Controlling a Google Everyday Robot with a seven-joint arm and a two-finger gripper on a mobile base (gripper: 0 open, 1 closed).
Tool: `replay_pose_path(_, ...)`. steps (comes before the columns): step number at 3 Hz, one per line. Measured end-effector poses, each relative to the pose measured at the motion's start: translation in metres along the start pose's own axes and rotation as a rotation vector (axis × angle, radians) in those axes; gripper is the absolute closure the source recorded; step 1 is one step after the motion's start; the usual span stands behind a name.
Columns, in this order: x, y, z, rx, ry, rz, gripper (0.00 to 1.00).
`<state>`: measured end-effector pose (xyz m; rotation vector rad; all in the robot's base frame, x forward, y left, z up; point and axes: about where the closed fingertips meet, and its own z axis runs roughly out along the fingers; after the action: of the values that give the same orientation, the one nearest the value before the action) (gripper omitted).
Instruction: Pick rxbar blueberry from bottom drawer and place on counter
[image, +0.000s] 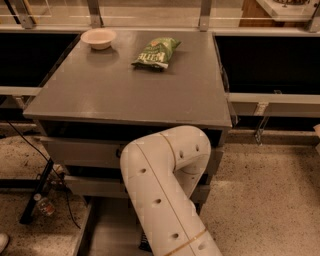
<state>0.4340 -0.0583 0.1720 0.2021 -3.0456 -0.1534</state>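
Two things sit on the counter (125, 95): one pale bowl (98, 38) at the back left and one green chip bag (156, 52) near the back middle, well apart from each other. Three drawers show below: two upper fronts (80, 151), and the bottom drawer (107, 232) pulled out, with a strip of its grey floor visible. One white arm (165, 200) bends down in front of the cabinet and covers the right part of all three drawers and most of the open tray. One small bottle (44, 205) lies on the speckled floor to the left, by a dark stand leg. The gripper is hidden behind the arm, low over the bottom drawer, so whether it grips anything cannot be told. Where the rxbar is cannot be told either; no dark bar lies on the counter.
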Motion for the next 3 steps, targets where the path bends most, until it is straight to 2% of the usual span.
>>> replay_pose_path(1, 0.0000, 0.0000, 0.0000, 0.000, 0.000, 0.000, 0.00)
replay_pose_path(3, 0.0079, -0.0017, 0.0015, 0.008, -0.041, 0.035, 0.00)
